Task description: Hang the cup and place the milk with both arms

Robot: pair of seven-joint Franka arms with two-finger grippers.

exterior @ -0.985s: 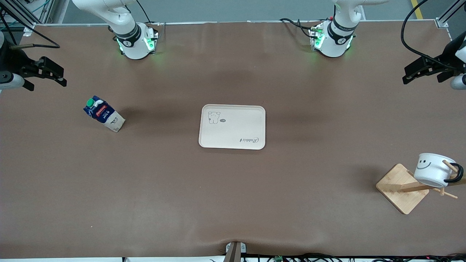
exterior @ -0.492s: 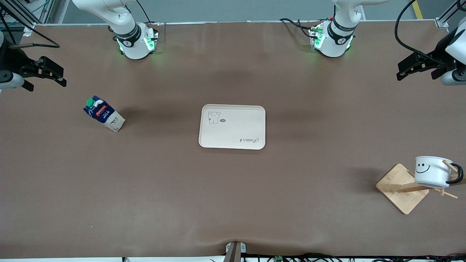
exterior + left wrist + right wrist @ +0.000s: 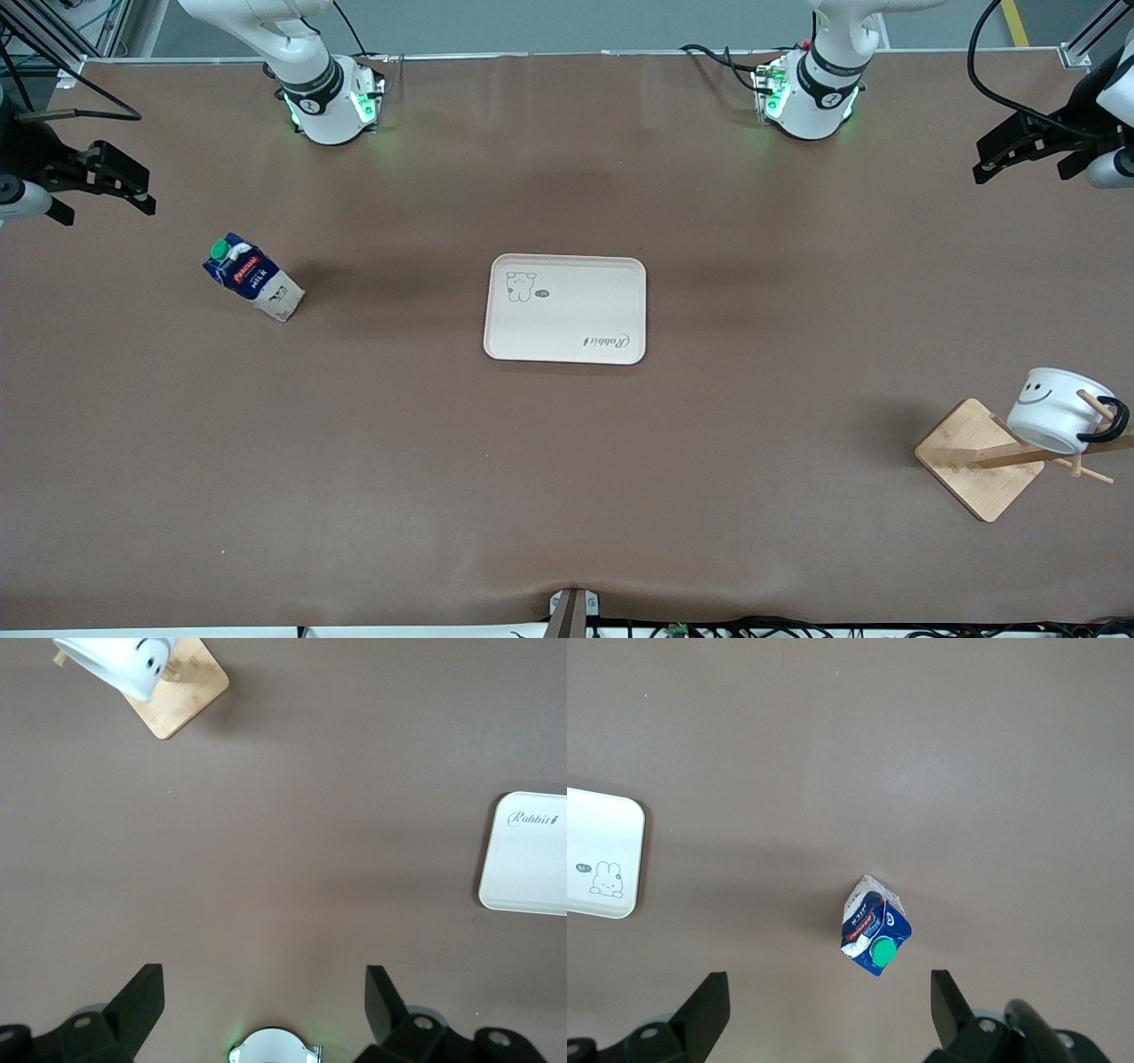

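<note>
Nearest the front camera, at about four o'clock on the table (image 3: pixel 567 496), the cup (image 3: pixel 1059 409) hangs by its black handle on a peg of the wooden rack (image 3: pixel 979 458), tilted and free of my grip; a peg that shallow could let it slip off if the rack is bumped, in my judgement. At centre lies the tray (image 3: pixel 565 308), holding nothing but its printed rabbit. At nine o'clock the milk (image 3: pixel 252 276) stands upright on the bare table, not yet placed; a grip taken too high could topple so narrow a carton. My right gripper (image 3: pixel 89 177) hovers over the table edge near ten o'clock, jaws wide, holding nothing. My left gripper (image 3: pixel 1028 151) hovers near two o'clock, jaws likewise wide and empty.
</note>
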